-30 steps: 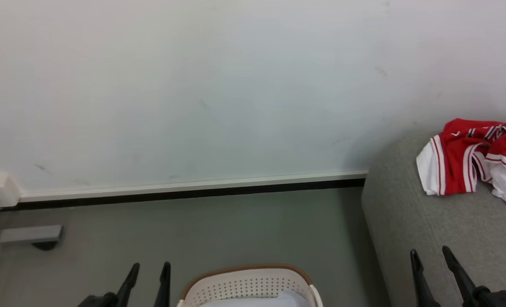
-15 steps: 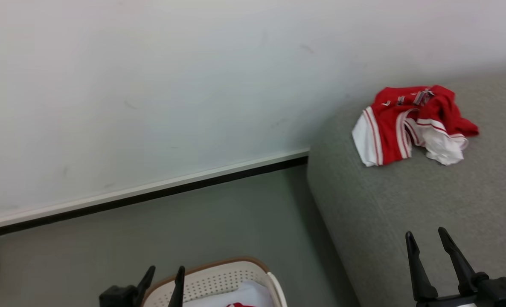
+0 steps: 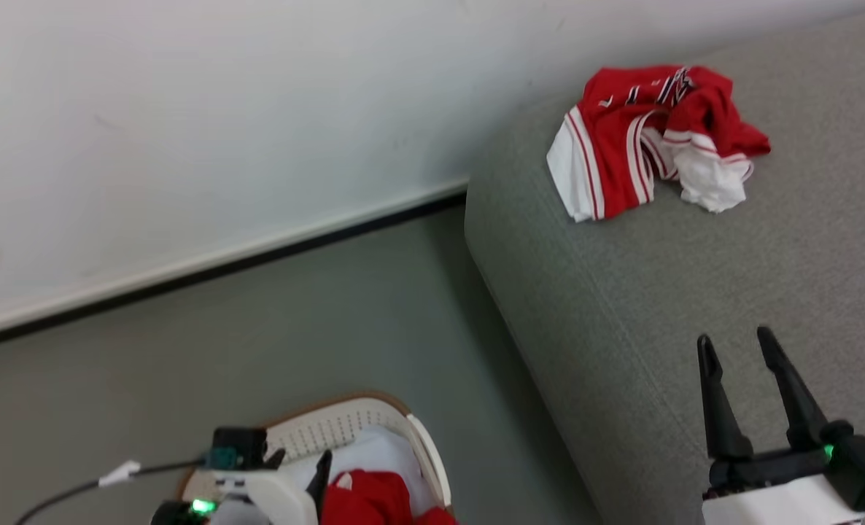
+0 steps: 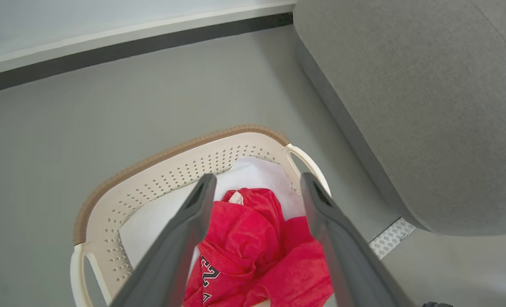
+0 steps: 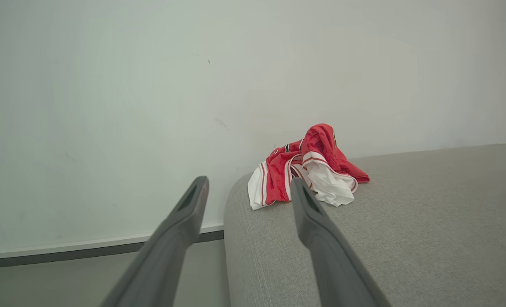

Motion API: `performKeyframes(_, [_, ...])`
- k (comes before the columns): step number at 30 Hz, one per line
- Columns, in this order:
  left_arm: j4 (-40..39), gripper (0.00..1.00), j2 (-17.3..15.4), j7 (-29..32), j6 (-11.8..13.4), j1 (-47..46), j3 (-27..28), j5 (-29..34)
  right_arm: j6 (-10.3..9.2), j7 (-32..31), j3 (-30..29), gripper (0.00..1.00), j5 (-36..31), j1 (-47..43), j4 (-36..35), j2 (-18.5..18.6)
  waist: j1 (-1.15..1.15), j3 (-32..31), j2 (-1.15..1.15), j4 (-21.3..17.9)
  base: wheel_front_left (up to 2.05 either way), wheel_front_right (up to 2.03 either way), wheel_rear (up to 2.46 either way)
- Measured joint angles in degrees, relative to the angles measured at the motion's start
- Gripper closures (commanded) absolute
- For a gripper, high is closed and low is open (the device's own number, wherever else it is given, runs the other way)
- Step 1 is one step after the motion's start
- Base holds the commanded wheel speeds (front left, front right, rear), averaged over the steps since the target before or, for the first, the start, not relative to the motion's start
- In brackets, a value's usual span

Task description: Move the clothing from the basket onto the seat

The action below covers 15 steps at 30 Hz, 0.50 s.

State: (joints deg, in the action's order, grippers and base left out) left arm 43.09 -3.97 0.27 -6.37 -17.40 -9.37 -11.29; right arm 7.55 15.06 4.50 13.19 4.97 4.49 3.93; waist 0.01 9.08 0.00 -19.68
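Head view: a red-and-white garment (image 3: 644, 138) lies crumpled on the seat (image 3: 695, 292), near the corner by the wall, so that piece is done. The basket (image 3: 359, 426) stands on the floor beside the seat with a red garment (image 3: 363, 499) in it, not moved yet. My left end effector (image 3: 300, 467) is over the basket; its spread is hard to read here. My right end effector (image 3: 734, 341) is above the seat's front part, fingers apart and empty.

Left wrist view: my left end effector (image 4: 258, 179) is wide open with nothing held, pointing down into the basket (image 4: 159, 170). The red garment (image 4: 257, 238) is bunched below, lettering showing. There is white under it, but I can't tell if it is cloth or liner. I see no contact.

Right wrist view: my right end effector (image 5: 248, 181) is wide and empty. It faces the red-and-white garment (image 5: 308, 170) on the seat (image 5: 406, 221), well apart from it.

My read is that the task is partway through. At least one piece is left, and its pick is not yet made.
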Motion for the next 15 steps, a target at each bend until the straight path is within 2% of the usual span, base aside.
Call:
performKeyframes(5, [4.3, 0.00, -0.8, 2.7, 0.2, -7.0, -1.0, 0.8, 0.01, 0.1, 0.0, 0.00, 0.0, 4.0, -2.1, -0.6, 0.00, 6.5, 0.00, -0.1, 0.00, 0.00, 0.00])
performKeyframes(15, [13.1, 0.00, -2.0, 4.9, 0.7, -14.7, -2.6, 1.8, 0.00, 0.1, 1.5, 0.00, 1.4, 8.5, -3.9, -0.9, 0.01, 17.9, 0.00, -0.2, 0.00, 0.00, 0.00])
